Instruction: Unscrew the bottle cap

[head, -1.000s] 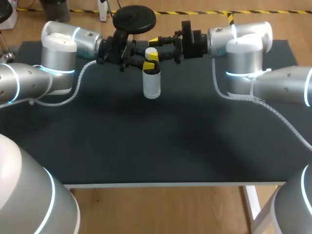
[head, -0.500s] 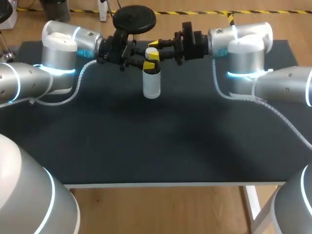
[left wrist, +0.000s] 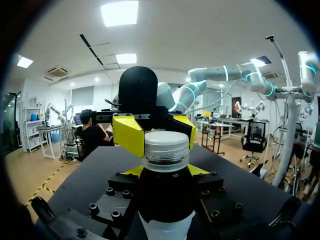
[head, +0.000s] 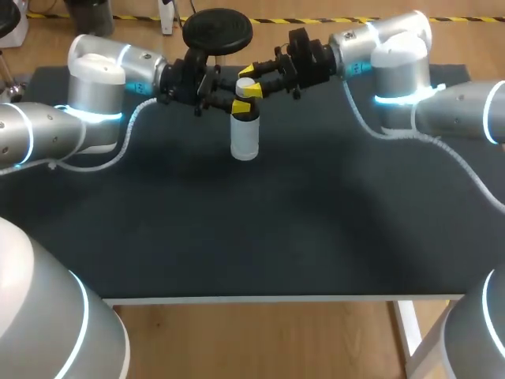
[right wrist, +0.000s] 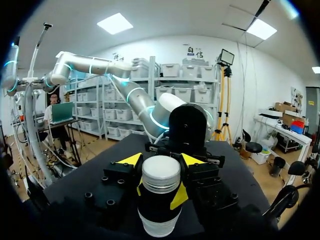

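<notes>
Left gripper clamped on the neck of the bottle, which stands upright at the far middle of the table. Cap still seated. Right gripper pinching the cap. I can't tell how far it's loosened. Removal remains.

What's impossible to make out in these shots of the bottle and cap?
Thread under the cap: covered by the cap in all views, so how far it is unscrewed is unknown.
Neck of the bottle: head view, hidden by the left claw.
Base of the bottle: left wrist view, cut off by the edge.
</notes>
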Robot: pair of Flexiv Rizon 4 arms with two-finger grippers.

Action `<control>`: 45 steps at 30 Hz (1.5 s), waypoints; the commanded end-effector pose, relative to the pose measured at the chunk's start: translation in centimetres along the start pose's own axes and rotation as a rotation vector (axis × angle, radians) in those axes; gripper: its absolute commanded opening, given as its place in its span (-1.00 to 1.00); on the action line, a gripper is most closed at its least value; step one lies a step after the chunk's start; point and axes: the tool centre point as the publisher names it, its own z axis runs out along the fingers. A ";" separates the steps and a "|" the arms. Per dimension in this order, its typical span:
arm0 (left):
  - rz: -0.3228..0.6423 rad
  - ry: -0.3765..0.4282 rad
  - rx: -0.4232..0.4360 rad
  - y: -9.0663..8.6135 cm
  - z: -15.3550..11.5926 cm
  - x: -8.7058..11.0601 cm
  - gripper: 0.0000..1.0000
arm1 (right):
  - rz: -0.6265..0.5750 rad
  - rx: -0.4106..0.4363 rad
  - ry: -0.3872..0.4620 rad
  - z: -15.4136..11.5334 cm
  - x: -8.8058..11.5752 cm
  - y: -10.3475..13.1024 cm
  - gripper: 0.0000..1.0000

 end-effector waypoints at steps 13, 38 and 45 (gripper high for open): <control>0.001 0.008 0.002 -0.2 -0.1 0.2 -1.00 | -0.052 -0.014 0.576 0.2 -1.6 -0.1 -1.00; 0.001 0.008 0.002 -0.2 -0.1 0.2 -1.00 | -0.086 0.027 0.703 -1.5 0.1 2.9 -1.00; 0.001 0.008 0.002 -0.2 -0.1 0.2 -1.00 | -0.079 0.020 0.502 -5.2 -0.2 2.3 -1.00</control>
